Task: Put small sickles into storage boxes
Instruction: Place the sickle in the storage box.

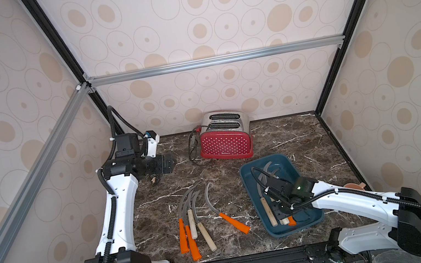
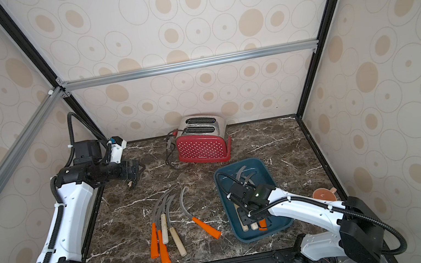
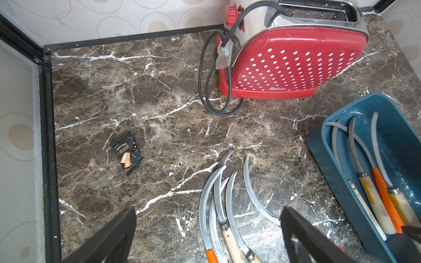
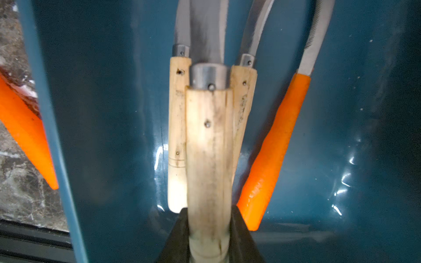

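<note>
tray (image 4: 102, 113): three sickles (image 4: 180, 136) lie flat, two wood-handled, one orange | right end effector (image 4: 209, 218): pinching fourth sickle (image 4: 209, 148) by its wood handle, over them | bench (image 1: 291, 136): five more sickles (image 1: 192, 226), left of tray | left end effector (image 3: 207, 210): spread, empty

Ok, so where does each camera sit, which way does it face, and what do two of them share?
Top views: high at the front, facing down toward the back wall; table, toaster, tray; left arm and right arm show.
Left wrist: on the left arm above the table, facing down at toaster and loose sickles; the open left gripper shows.
Right wrist: on the right arm above the tray, facing along the wooden-handled sickle clamped in the right gripper.
Shared: every view shows the tray.
</note>
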Motion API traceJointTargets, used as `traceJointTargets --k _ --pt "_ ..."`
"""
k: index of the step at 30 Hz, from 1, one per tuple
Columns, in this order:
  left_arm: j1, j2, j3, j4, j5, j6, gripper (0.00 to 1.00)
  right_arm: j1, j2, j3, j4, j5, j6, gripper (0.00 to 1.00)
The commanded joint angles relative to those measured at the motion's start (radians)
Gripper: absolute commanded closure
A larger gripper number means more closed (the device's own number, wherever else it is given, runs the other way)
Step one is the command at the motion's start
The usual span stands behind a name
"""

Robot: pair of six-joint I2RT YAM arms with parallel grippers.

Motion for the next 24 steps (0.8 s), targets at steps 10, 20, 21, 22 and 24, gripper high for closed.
traceJointTargets --k 10,20,21,22,24 --pt "0.007 -0.001 0.003 -0.039 0.029 0.044 0.01 -0.029 0.104 -0.001 0.044 -0.037 0.002 0.91" --pt "0.007 -0.001 0.0 -0.044 0.033 0.048 0.01 -0.043 0.152 0.006 0.044 -0.057 0.003 0.88" --pt "0.007 0.0 0.0 -0.045 0.034 0.051 0.01 -0.045 0.156 0.008 0.044 -0.058 0.001 0.88" --pt "0.007 0.001 0.002 -0.045 0.033 0.05 0.01 -0.045 0.159 0.011 0.043 -0.06 0.001 0.87" --pt "0.007 -0.001 0.0 -0.046 0.033 0.051 0.01 -0.045 0.163 0.013 0.044 -0.061 0.002 0.86"
